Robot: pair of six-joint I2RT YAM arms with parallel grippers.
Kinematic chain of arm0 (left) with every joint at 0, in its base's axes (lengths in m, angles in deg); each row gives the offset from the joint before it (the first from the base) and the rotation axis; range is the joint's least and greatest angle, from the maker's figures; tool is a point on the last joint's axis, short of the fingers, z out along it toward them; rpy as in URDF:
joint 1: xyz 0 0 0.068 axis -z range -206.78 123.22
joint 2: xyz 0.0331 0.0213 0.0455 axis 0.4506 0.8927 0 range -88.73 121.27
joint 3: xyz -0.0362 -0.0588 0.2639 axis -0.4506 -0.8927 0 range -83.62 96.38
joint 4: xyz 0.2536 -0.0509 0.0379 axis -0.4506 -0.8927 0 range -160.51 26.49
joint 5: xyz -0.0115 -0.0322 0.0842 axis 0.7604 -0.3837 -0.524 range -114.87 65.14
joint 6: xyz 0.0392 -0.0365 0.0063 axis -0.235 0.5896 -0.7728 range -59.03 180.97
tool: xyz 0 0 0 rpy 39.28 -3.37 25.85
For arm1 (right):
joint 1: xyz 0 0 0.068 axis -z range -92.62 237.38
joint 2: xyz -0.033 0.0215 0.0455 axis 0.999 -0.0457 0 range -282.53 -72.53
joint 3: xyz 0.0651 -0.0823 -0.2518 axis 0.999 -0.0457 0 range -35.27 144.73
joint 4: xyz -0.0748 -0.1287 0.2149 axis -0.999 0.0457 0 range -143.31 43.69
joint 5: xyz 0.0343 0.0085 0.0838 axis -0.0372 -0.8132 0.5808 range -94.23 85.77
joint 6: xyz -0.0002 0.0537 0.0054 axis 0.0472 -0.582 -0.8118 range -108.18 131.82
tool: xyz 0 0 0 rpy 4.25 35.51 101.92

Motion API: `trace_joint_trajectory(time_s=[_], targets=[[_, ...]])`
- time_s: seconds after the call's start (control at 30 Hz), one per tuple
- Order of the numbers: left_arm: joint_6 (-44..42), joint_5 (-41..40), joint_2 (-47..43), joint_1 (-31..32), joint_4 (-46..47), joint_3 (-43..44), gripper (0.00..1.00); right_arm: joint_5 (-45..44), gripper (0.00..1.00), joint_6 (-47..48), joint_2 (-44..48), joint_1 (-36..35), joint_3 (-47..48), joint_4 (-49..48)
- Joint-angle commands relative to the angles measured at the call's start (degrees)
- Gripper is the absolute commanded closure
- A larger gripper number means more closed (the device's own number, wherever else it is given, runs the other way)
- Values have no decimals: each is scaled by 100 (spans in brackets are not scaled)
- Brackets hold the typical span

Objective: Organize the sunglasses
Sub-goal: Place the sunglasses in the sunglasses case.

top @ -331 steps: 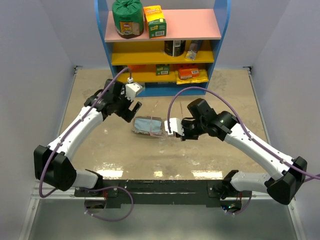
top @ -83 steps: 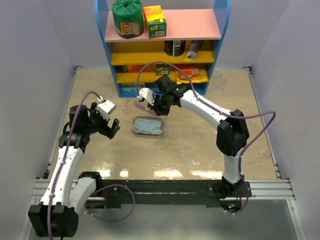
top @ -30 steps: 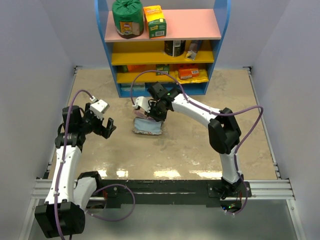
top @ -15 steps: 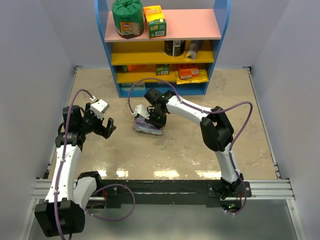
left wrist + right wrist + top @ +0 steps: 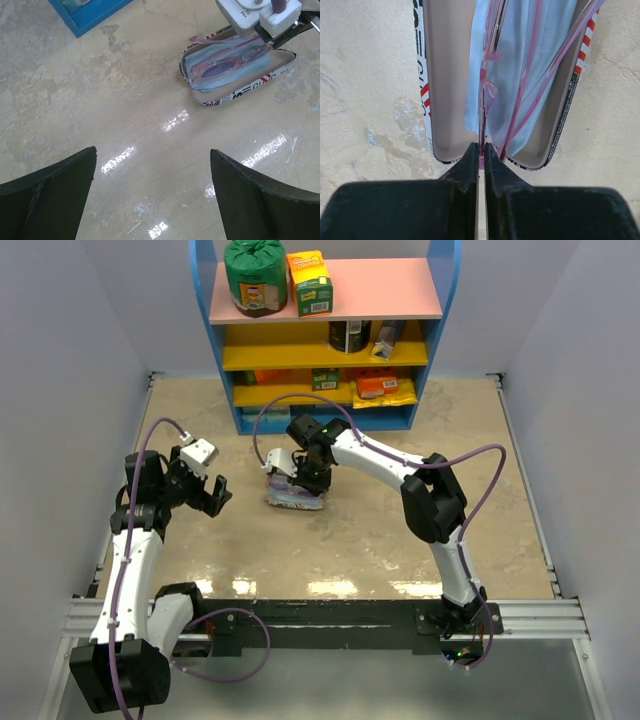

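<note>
We have the sunglasses on the cloth in the open case, right gripper pinched shut on their frame, left gripper wide and empty; release and closing are left

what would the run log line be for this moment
right tool: shut on sunglasses | sunglasses: over blue cloth in open case | left tool: open, empty, apart from case

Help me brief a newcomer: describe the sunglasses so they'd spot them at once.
In front of the blue shelf unit lies an open flag-print glasses case. The sunglasses are in it, over a light blue cloth, pinched by the right gripper; only they have thin pink frames and purple-tinted lenses.
</note>
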Motion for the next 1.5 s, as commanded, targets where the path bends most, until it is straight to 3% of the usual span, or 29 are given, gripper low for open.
trace_joint_trajectory(time_s=[0.0, 0.43, 0.53, 0.77, 1.13, 1.47], targets=[[-86, 180, 1, -47, 80, 34, 1, 133, 100, 92, -62, -32, 221, 131], [-86, 188, 1, -65, 89, 34, 1, 176, 97, 136, -88, -32, 195, 183], [-95, 180, 10, -74, 89, 34, 1, 150, 91, 110, -88, -32, 203, 148], [-95, 197, 10, -82, 80, 34, 1, -17, 58, 13, 8, -40, 186, -106], [-104, 197, 10, -100, 80, 34, 1, -421, 39, -75, 561, -23, 63, -660], [-104, 206, 10, -109, 63, 43, 1, -342, 10, -13, 1274, -14, -218, -906]])
